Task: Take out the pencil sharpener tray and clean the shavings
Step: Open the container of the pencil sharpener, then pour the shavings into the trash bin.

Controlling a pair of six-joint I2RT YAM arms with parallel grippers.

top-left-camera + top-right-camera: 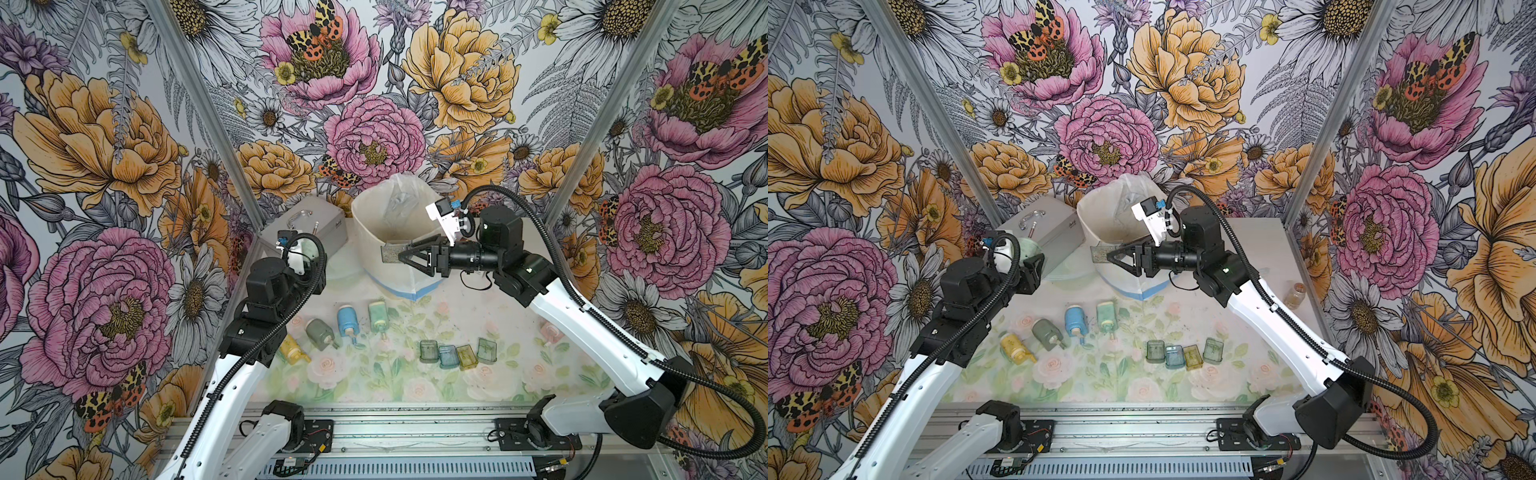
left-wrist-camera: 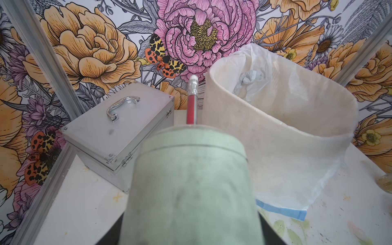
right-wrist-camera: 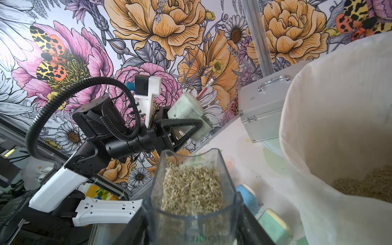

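the right jaws, about half open, hold a clear plastic sharpener tray, out of its sharpener and held just at the rim of the tall bin lined with a white plastic bag. the tray is packed with pale brownish shavings, none visibly tipped out yet. a heap of similar waste already lies in the bin. the left jaws grip the pale green sharpener body, held above the desk and apart from the bin, with a red pencil standing in it. four coloured sharpeners lie in a row on the desk, and four small tinted trays sit side by side, apparently dealt with. for this unit the removal looks done, and the emptying is what remains. whether the desk trays are clean is too small to tell. stray dark specks dot the desk. a pinkish item beside the right arm is partly hidden. a silver metal case stands beside the bin.
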